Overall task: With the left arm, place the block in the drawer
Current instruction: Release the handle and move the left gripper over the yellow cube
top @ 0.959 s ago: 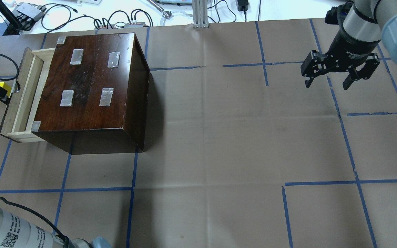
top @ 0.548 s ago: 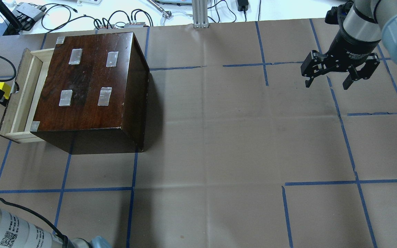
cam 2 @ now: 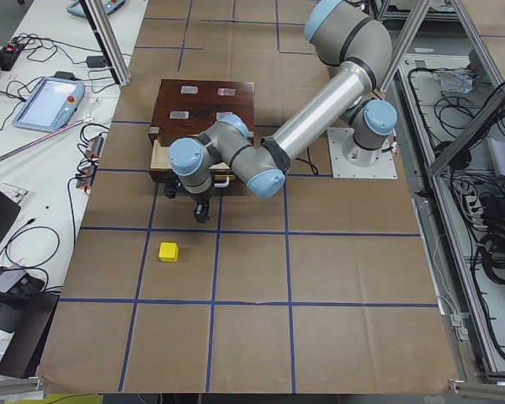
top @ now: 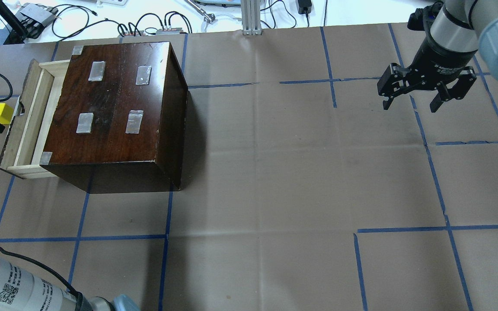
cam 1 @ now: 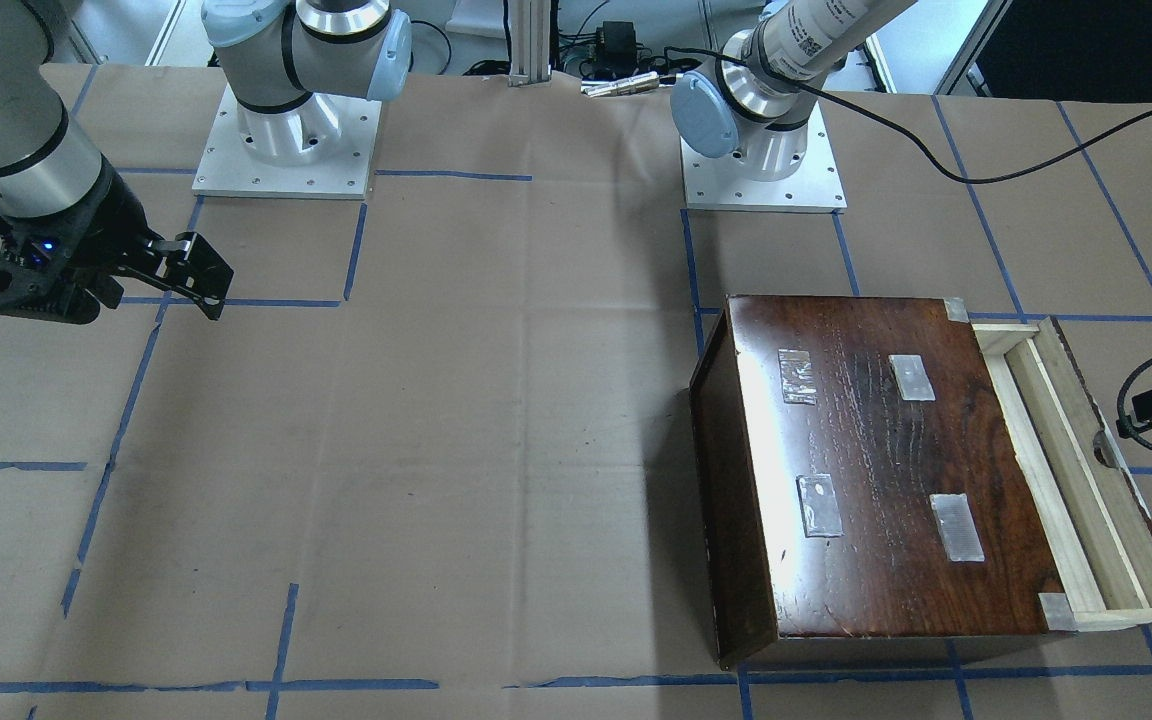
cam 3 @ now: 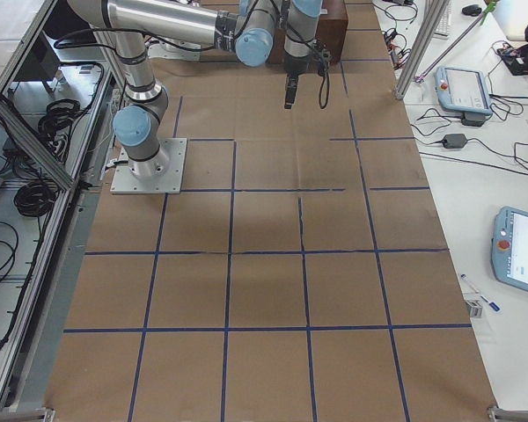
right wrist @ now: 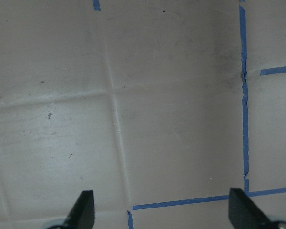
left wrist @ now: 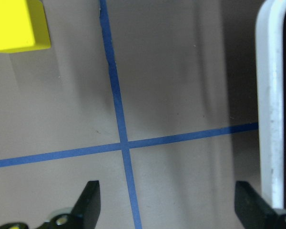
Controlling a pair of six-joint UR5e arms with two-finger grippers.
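Looking down, you see the yellow block (top: pixel 1 112) lying on the paper-covered surface (top: pixel 275 172) outside the drawer (top: pixel 20 129), in front of its dark front and apart from it. The drawer stands partway out of the dark wooden box (top: pixel 115 99). Your left hand (left wrist: pixel 169 205) hangs in front of the drawer, fingers spread wide and holding nothing; the block sits off to one side of them. Your right hand (top: pixel 411 106), far from the drawer, is spread and empty too.
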